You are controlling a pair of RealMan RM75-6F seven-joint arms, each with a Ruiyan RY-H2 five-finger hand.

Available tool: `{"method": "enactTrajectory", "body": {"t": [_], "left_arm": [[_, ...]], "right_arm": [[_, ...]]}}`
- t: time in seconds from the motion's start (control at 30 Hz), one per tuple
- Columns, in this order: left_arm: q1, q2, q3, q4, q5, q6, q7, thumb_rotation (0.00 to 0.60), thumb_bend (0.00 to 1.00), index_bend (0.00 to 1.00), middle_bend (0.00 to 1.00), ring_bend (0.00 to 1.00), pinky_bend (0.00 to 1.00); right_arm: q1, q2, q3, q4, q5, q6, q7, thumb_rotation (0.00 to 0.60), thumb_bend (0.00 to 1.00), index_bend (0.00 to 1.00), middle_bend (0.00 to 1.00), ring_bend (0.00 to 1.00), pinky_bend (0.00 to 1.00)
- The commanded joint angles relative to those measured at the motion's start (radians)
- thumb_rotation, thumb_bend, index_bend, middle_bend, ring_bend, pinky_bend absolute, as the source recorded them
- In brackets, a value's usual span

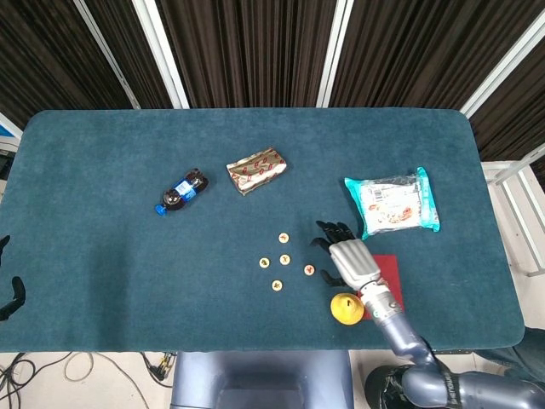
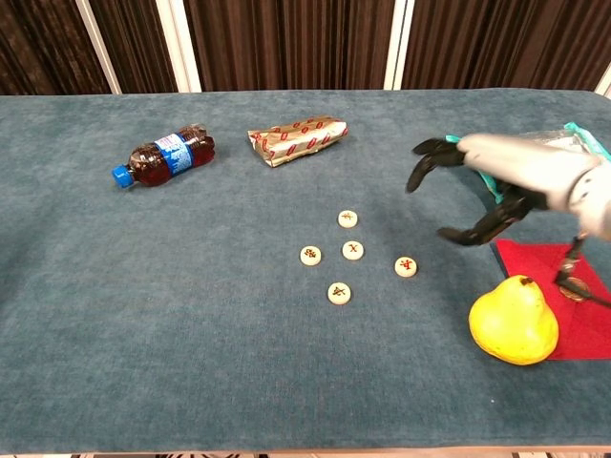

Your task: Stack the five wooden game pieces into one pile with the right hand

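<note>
Several round wooden game pieces lie apart on the blue cloth near the table's middle: one at the top (image 2: 347, 218), one at the left (image 2: 310, 255), one in the centre (image 2: 353, 250), one at the right (image 2: 407, 266) and one at the front (image 2: 338, 293). The same cluster (image 1: 284, 259) shows in the head view. My right hand (image 2: 477, 186) (image 1: 347, 253) hovers just right of the pieces, above the cloth, fingers spread and holding nothing. My left hand (image 1: 8, 294) sits at the table's far left edge, only partly seen.
A yellow pear (image 2: 514, 320) and a red card (image 2: 563, 296) with a brown disc lie just right of the pieces. A teal snack bag (image 1: 392, 202) is behind them. A gold wrapper (image 1: 255, 169) and a small cola bottle (image 1: 180, 192) lie further back left.
</note>
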Motion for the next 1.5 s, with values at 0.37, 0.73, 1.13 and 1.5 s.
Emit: {"method": "enactTrajectory", "body": {"t": [0.37,0.73,1.13,1.5], "left_arm": [[-0.001,0.001,0.0,-0.003,-0.004,-0.005,0.0,0.6,0.59,0.09,0.0,0.0,0.0],[-0.001,0.001,0.0,-0.002,-0.004,-0.004,0.001,0.6,0.59,0.09,0.0,0.0,0.0],[-0.001,0.001,0.0,-0.002,-0.006,-0.004,0.002,0.6,0.59,0.09,0.0,0.0,0.0],[-0.001,0.001,-0.004,-0.001,-0.012,-0.005,-0.002,0.6,0.59,0.09,0.0,0.0,0.0]], "right_arm": [[0.039,-0.083,-0.017,0.058,0.096,-0.007,-0.074,0.6,0.44,0.33,0.0,0.0,0.0],[0.052,-0.114,-0.029,0.106,0.127,-0.018,-0.081,0.6,0.44,0.38,0.0,0.0,0.0],[0.051,-0.129,-0.037,0.143,0.122,-0.023,-0.051,0.6,0.44,0.38,0.0,0.0,0.0],[0.063,-0.159,-0.038,0.194,0.126,-0.045,-0.035,0.6,0.44,0.4,0.0,0.0,0.0]]}}
